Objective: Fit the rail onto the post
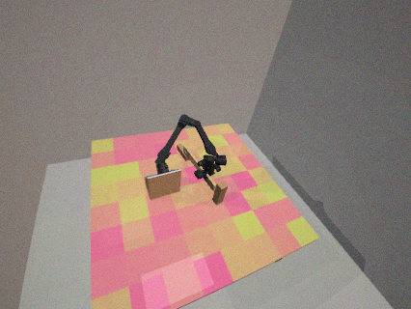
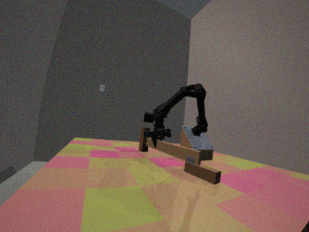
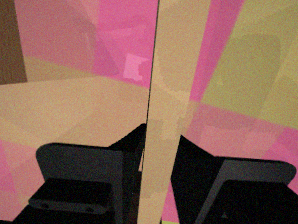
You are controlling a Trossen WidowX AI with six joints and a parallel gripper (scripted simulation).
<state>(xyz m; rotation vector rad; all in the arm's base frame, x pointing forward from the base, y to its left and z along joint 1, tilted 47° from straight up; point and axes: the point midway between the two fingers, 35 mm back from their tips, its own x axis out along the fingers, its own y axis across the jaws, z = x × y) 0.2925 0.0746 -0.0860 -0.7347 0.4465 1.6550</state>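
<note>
The long wooden rail runs from the low footboard block to the short upright post. Its far end sits at the bracket on the block. Its near end is off the table, and the rail looks about level. That end is at or very close to the post; whether it touches cannot be told. The pegs and holes are hidden. My gripper is shut on the rail near its post end, with one finger on each side.
A box-like block with a brown face and a grey sloping top stands beside the rail, near the arm's base. A dark brown piece shows at the upper left of the wrist view. A patchwork mat lies under everything.
</note>
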